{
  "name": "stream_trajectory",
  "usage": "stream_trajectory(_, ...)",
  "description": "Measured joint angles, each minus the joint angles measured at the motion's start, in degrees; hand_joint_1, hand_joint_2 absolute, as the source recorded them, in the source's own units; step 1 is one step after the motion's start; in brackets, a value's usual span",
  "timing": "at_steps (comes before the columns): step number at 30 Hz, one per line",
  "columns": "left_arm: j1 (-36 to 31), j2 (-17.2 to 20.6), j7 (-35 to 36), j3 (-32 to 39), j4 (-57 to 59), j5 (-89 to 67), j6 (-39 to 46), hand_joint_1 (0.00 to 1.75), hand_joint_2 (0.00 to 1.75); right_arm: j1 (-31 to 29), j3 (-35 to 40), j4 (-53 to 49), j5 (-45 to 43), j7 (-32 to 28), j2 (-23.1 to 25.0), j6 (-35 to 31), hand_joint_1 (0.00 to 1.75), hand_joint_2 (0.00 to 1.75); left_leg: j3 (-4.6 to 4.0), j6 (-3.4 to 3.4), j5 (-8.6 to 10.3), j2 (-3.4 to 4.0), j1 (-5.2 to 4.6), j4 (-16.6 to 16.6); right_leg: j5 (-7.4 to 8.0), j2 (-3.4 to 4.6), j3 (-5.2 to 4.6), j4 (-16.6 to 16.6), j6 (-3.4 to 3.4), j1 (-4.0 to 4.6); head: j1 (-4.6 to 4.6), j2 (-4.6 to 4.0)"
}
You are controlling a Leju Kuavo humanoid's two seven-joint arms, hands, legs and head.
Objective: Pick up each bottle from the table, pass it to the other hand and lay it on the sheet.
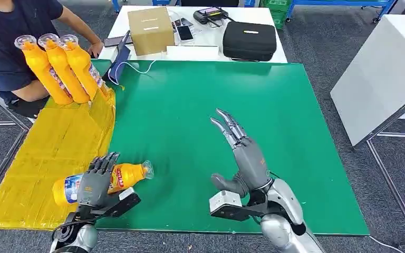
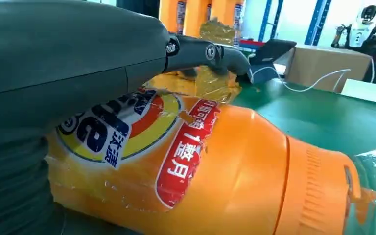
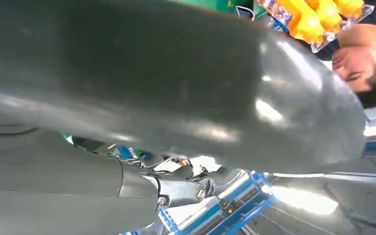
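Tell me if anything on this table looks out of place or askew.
Mostly tidy. The bottle under the left hand lies on its side across the yellow sheet's edge, its capped end over the green mat. Three more bottles stand upright on the sheet's far end.

Grey carpet floor (image 1: pixel 316 37), white table (image 1: pixel 253 52) behind, white cabinet (image 1: pixel 379 79) right, blue shelving (image 1: pixel 337 4)
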Motion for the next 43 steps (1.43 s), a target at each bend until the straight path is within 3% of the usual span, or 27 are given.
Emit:
stream_trajectory(1,0.00,0.09,0.00,-0.04,0.02,0.02,-0.02,0.00,1.75,-0.02,0.04,0.02,0.00,0.00,0.00,0.00,0.00,0.00,0.00,0.00,0.00,0.00,0.00,0.00,0.00,0.00,0.01,0.00,0.00,0.00,0.00,0.00)
stream_trajectory(2,0.00,0.20,0.00,-0.13,0.04,0.07,-0.22,0.00,0.00,-0.05,0.09,0.04,0.00,0.00,0.00,0.00,0.00,0.00,0.00,0.00,0.00,0.00,0.00,0.00,0.00,0.00,0.01,0.00,0.00,0.00,0.00,0.00)
stream_trajectory(10,-0.02,0.89,-2.34,-0.44,-0.37,5.56,-5.21,0.00,0.00,-0.58,0.39,0.33,-0.05,0.00,0.00,0.26,0.00,0.00,0.05,0.00,0.00,0.00,0.00,0.00,0.00,0.00,0.05,0.00,0.00,0.00,0.00,0.00)
stream_trajectory(20,0.74,1.44,-10.69,0.37,-2.87,24.46,-17.40,0.00,0.00,-2.23,0.66,1.75,-0.55,0.00,0.33,1.16,0.00,0.00,0.17,-0.03,0.07,-0.08,0.00,-0.02,-0.01,-0.08,0.18,0.00,-0.01,0.00,0.02,0.00)
stream_trajectory(26,3.92,-0.22,-12.26,2.23,-9.31,39.16,-26.14,0.00,0.00,-2.14,0.87,2.29,-0.02,0.00,0.39,1.14,0.00,0.00,0.05,-0.04,0.11,-0.03,0.00,0.00,0.02,-0.05,0.02,0.00,0.01,0.00,0.02,0.00)
stream_trajectory(33,5.11,-0.92,-12.42,3.43,-13.88,42.21,-27.58,0.00,0.00,-1.99,1.01,2.58,0.07,0.00,0.52,1.11,0.00,0.00,-0.06,-0.04,0.10,-0.02,0.02,0.00,0.02,-0.05,-0.09,0.00,0.01,0.02,0.00,0.00)
stream_trajectory(38,6.40,-2.84,-12.28,5.77,-19.50,56.29,-32.68,0.00,0.00,-0.66,1.01,2.56,1.33,0.15,0.59,0.79,0.00,0.00,-0.11,-0.04,0.10,-0.02,0.03,0.00,0.02,-0.05,-0.13,0.00,0.01,0.02,0.00,0.00)
stream_trajectory(43,9.74,-4.70,-13.77,6.80,-29.36,62.97,-35.54,0.00,0.00,3.00,0.66,2.25,3.35,-3.71,1.90,-4.84,0.00,0.00,-0.19,-0.04,0.09,-0.03,0.02,0.00,0.01,-0.06,-0.23,0.00,0.01,0.01,0.04,0.00)
